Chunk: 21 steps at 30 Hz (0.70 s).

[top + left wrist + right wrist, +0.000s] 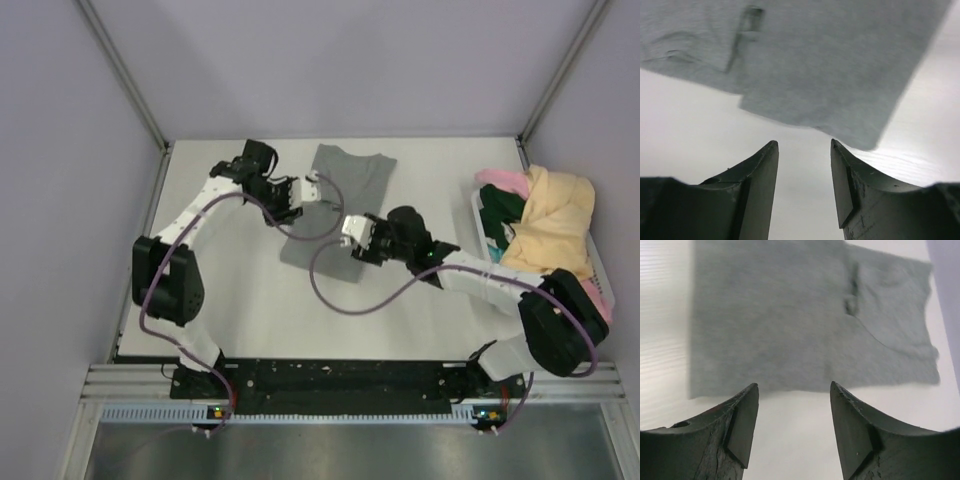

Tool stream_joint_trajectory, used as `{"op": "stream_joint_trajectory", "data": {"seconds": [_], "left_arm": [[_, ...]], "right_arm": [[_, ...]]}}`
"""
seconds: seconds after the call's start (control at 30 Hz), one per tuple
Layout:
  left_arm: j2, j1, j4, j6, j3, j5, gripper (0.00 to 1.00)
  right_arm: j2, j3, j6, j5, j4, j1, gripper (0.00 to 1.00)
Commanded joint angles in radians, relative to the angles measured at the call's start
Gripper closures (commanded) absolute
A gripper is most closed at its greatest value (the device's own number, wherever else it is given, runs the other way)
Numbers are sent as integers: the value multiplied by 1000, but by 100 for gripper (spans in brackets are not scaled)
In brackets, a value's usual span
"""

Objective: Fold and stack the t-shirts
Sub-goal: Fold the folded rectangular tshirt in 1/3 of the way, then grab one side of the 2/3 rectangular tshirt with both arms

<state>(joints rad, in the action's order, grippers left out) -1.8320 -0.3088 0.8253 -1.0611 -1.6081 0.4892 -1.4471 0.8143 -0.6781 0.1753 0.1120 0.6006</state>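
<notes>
Top external view: the grey shirt (340,205) is seen laid flat on the surface (430,200), midway between the left and right edges and nearer the far edge, its long side running from far to near. The pile (550,225) of yellow, pink and green shirts is heaped at the right edge, well apart from it. The left claw (312,187) is held at the shirt's left border toward the far end, and the right claw (350,232) at its right border toward the near end. In both wrist views the fingers are spread with only bare surface between them, and the cloth edge lies just ahead. The shirt is judged to be light, limp cotton knit. No shape will be kept once it is lifted, unsupported parts will sag and drag, and a single layer may be picked off where two are wanted. It is neither fragile nor slippery, so a firm pinch can be afforded. Hold is best taken at a border or hem corner, with the fingers lowered to the surface and closed on all layers together. Two matched holds, one per claw, would be needed for a fold to be carried over squarely.
</notes>
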Motion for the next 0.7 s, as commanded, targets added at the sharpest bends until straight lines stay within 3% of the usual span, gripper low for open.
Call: {"op": "stream_joint_trajectory", "data": {"seconds": [0.0,0.2,0.5,0.6,0.67], "left_arm": [[151,-4,92,-373,265,112,48],[255,-15,-155,-462,554,92,44],[178,-32,-281,-402,600,0,39],[163,-42,-308,-392,608,-23,39],[140,-56,-331,-386,609,-60,39]], "right_arm": [[44,-113,-164,40,0,158,41],[-102,-72,-176,-120,-37,251,42],[-188,-60,-179,-146,-29,257,48],[-196,-60,-179,-116,-28,258,57],[-206,-52,-178,-123,-40,258,72]]}}
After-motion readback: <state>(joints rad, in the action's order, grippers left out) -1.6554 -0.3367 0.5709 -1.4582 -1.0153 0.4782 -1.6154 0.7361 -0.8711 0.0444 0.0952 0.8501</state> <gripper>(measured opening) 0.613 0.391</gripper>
